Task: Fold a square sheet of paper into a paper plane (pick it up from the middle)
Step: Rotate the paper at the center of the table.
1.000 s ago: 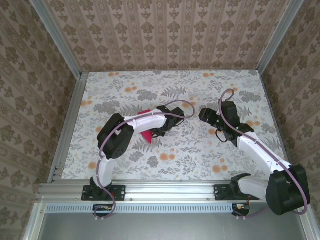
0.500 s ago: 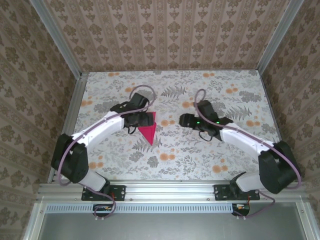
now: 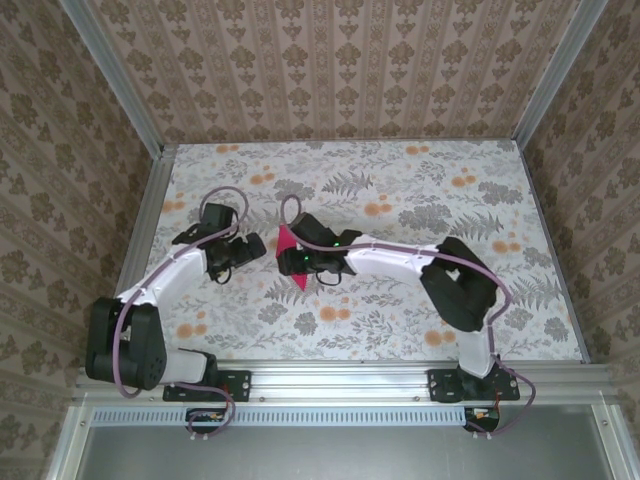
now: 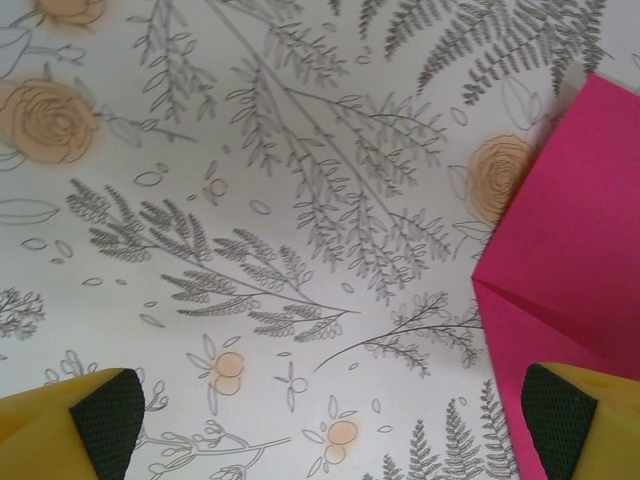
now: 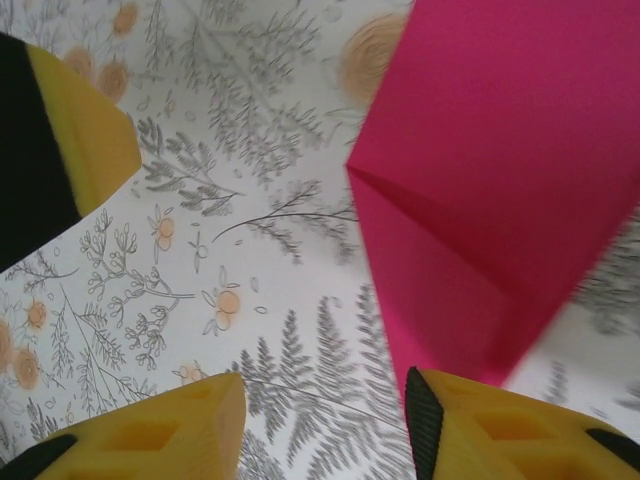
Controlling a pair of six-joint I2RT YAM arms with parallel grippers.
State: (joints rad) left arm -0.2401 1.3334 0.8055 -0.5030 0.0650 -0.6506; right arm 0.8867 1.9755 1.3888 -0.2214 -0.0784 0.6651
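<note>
The square sheet of paper is magenta and lies on the floral table folded into a pointed shape with a crease, its tip toward the near edge. My left gripper stands open just left of it. In the left wrist view the paper lies beside the right finger, and bare table shows between the jaws of the left gripper. My right gripper reaches across from the right and hovers over the paper. It is open, and the paper lies above its right finger.
A yellow finger of the left gripper shows at the top left of the right wrist view. Metal frame rails run along the left side and the near edge. Patterned walls close in the back and sides.
The left arm pulled back to the left off the paper and its jaws opened wide. The right arm swung left across the table to the paper, its jaws narrowing.
</note>
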